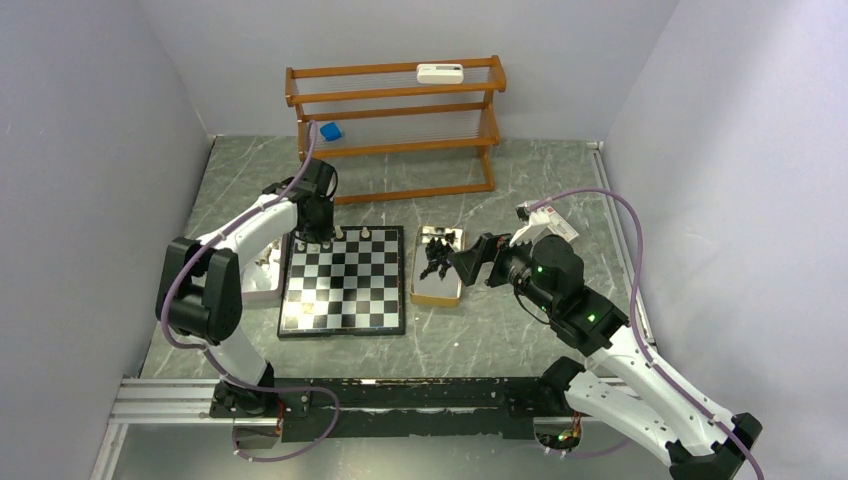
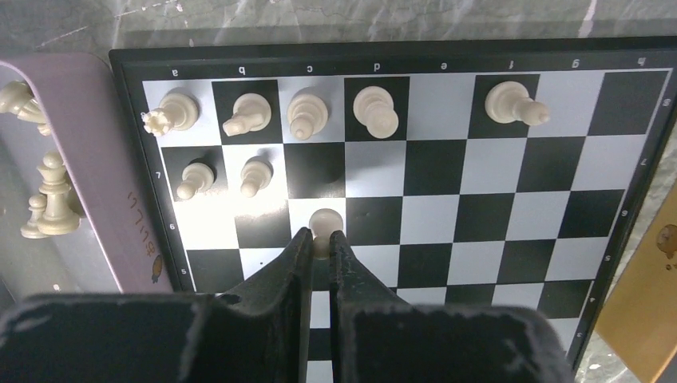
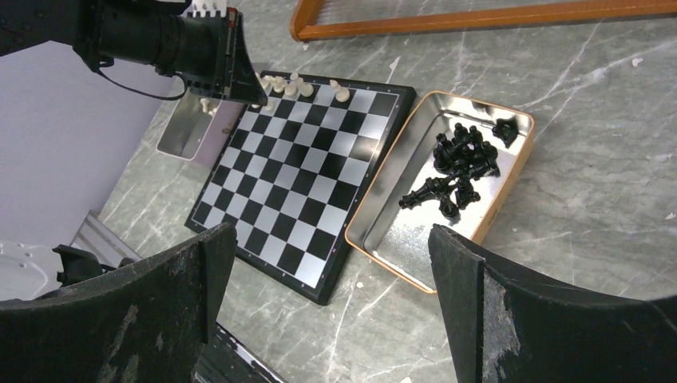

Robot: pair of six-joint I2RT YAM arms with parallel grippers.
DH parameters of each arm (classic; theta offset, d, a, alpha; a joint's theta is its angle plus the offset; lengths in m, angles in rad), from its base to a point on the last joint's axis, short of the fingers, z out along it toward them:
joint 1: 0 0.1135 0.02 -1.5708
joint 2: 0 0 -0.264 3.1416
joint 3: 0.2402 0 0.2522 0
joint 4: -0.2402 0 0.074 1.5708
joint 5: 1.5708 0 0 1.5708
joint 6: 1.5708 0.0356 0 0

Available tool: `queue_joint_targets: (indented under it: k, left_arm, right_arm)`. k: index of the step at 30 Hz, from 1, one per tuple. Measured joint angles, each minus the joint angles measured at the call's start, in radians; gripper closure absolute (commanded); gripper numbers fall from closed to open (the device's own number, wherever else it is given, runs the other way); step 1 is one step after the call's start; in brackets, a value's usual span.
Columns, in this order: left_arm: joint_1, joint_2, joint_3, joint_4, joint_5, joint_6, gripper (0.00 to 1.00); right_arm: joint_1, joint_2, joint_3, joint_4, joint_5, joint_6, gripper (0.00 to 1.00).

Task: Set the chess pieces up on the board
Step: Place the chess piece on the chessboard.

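Left wrist: seven pieces (image 2: 375, 110) on board (image 2: 495, 215).

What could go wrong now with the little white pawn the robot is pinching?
The left gripper holds the white pawn only by its fingertips, so it might slip or topple when let go. The next pawn stands close beside the empty square, so the fingers could knock it over. The black pieces lie piled in the tin, so the open right gripper might grab two.
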Motion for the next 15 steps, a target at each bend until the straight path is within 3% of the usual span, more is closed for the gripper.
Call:
queue_joint_targets:
  k: [15]
  left_arm:
    - [-0.002,0.046,0.000,0.024,-0.035,0.000,0.86]
  right_arm:
    - [0.000,0.000,0.000,0.000,0.004,0.000,0.05]
